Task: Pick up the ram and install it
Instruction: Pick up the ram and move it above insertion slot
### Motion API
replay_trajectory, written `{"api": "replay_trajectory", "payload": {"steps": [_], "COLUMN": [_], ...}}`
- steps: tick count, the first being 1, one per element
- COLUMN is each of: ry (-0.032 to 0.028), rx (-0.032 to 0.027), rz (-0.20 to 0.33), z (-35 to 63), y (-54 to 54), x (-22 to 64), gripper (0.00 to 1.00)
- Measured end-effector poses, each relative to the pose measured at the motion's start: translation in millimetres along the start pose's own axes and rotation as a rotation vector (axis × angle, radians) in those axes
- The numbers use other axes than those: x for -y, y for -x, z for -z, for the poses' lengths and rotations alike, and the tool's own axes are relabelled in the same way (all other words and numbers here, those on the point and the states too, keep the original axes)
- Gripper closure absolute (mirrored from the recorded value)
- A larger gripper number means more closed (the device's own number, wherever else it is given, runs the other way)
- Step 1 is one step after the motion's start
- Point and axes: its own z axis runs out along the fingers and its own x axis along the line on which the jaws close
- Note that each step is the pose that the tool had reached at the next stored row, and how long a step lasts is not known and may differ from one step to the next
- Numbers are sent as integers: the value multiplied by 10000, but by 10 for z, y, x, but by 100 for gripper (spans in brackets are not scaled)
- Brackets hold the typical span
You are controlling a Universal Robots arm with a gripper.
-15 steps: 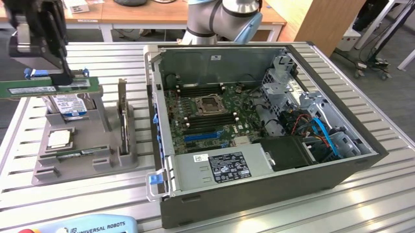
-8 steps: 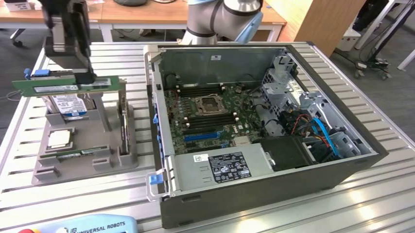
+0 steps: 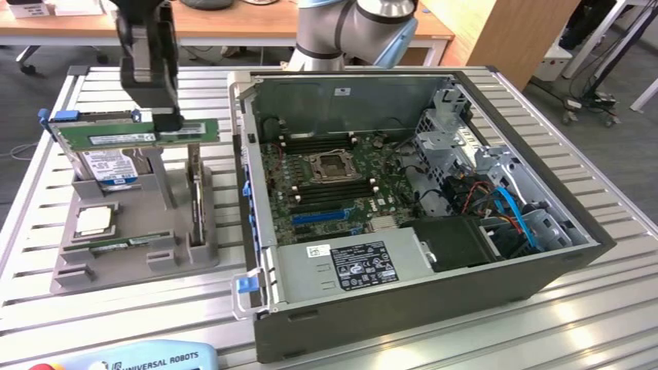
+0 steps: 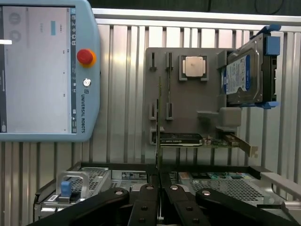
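Below the gripper [image 3: 169,125] stands the grey parts fixture [image 3: 154,258], and the ram [image 3: 108,137] hangs clear above its upright posts, touching none of them. The fingers are clamped shut on the stick, toward its end on the exterior view's right. Its long axis runs almost level across the exterior view, with the broad green face turned to that camera. In the wrist view the ram [image 4: 158,117] is a thin edge-on line reaching out from between the closed gripper [image 4: 159,178]. Just beyond the stick's end on the exterior view's right rises the wall of the open computer case [image 3: 411,308], apart from it by a narrow gap. The motherboard [image 3: 329,181] lies open to the air inside. Under the stick, the fixture holds a blue-labelled hard drive [image 3: 108,166] and a square processor [image 3: 95,222]. Everything rests on a slatted aluminium table [image 3: 575,324], where a teach pendant [image 4: 47,70] also lies. Wooden desks [image 3: 246,19] stand behind.
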Motion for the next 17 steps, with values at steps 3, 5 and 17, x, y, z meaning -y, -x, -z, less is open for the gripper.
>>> {"api": "replay_trajectory", "payload": {"steps": [3, 5, 17], "ry": [4, 4, 5], "rx": [-1, 1, 3], "rz": [1, 1, 1], "z": [5, 7, 18], "y": [-2, -3, -6], "x": [103, 166, 432], "gripper": [89, 89, 89]}}
